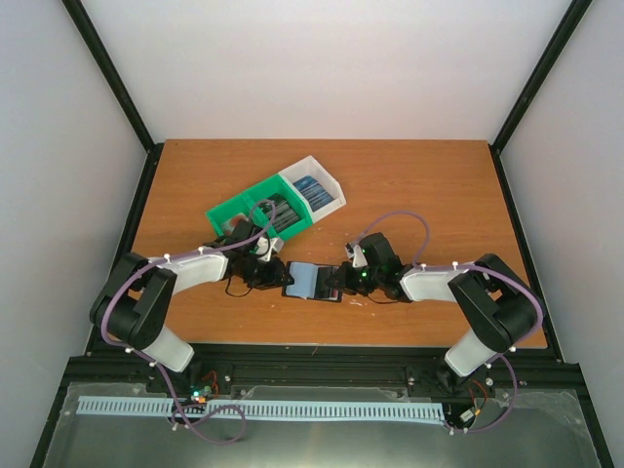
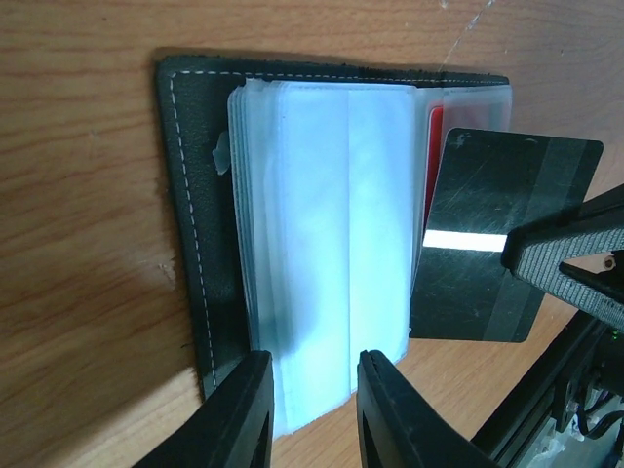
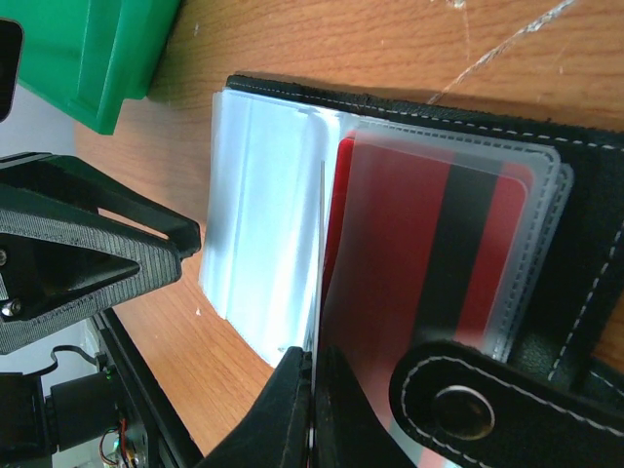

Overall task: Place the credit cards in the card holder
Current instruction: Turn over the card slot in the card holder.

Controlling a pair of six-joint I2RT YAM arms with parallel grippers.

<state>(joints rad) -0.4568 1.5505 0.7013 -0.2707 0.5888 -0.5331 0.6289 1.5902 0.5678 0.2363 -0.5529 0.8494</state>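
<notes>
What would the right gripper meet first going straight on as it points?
The dark card held by the right gripper would likely meet the clear sleeves of the card holder first, beside the red card; depth unclear.

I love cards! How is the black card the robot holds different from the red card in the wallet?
The black card is dark and shiny; the red card is red with a black stripe. The black card is pinched bare in the right gripper; the red card sits inside a clear sleeve of the card holder. Both are thin striped cards.
</notes>
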